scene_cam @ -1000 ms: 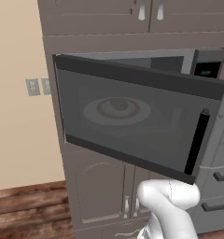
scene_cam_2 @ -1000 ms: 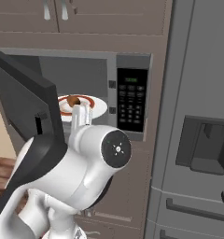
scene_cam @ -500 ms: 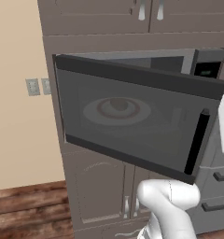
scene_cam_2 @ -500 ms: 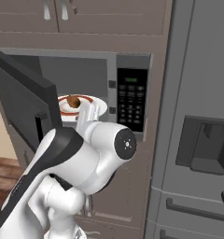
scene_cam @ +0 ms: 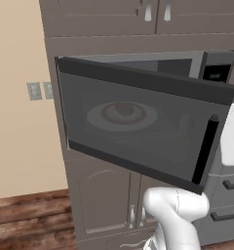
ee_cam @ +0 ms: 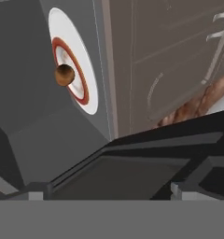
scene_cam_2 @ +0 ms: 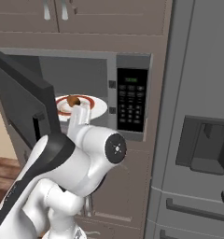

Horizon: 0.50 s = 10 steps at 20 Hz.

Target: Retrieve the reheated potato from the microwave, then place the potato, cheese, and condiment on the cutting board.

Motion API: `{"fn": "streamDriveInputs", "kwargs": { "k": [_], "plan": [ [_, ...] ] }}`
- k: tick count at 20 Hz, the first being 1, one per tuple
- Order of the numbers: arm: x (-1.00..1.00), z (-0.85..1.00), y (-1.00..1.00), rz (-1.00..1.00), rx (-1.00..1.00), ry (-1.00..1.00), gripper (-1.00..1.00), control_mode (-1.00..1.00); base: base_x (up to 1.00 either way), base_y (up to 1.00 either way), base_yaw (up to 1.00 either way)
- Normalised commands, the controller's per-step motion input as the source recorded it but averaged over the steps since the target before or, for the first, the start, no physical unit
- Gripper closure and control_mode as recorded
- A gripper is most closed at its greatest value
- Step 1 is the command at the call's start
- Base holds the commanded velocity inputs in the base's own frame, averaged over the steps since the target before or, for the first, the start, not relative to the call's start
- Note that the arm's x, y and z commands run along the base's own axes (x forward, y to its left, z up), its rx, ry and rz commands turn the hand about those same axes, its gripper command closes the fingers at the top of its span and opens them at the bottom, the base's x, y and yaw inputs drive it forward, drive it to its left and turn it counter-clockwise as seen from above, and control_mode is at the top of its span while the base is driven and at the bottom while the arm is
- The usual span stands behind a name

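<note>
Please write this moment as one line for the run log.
phase: reaching for potato | microwave: door open | potato: on plate inside microwave | gripper: open, holding nothing, outside the cavity

1. The potato [ee_cam: 64,74] I see is tan-brown, darker on its shaded side.
2. It sits on a white plate [ee_cam: 88,95] with 1 red ring.
3. The microwave [scene_cam_2: 93,67] has a grey interior, a dark grey glass door [scene_cam: 138,127] with a black handle, and a black keypad panel [scene_cam_2: 132,99] with a green display.
4. The cabinets [scene_cam: 104,29] around it are grey-brown.
5. The wall [scene_cam: 21,97] is beige and the floor [scene_cam: 29,222] brown wood.
</note>
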Motion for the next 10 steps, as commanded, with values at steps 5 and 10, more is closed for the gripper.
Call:
{"fn": "streamDriveInputs", "kwargs": {
  "k": [5, 10],
  "plan": [
    [-0.17, 0.0, 0.17, 0.03, 0.02, -0.04, -1.0, -1.0, 0.0, 0.0, 0.0],
    [-0.37, 0.0, 0.21, 0.05, 0.01, -0.09, -1.0, -1.0, 0.0, 0.0, 0.0]
  ]
}}
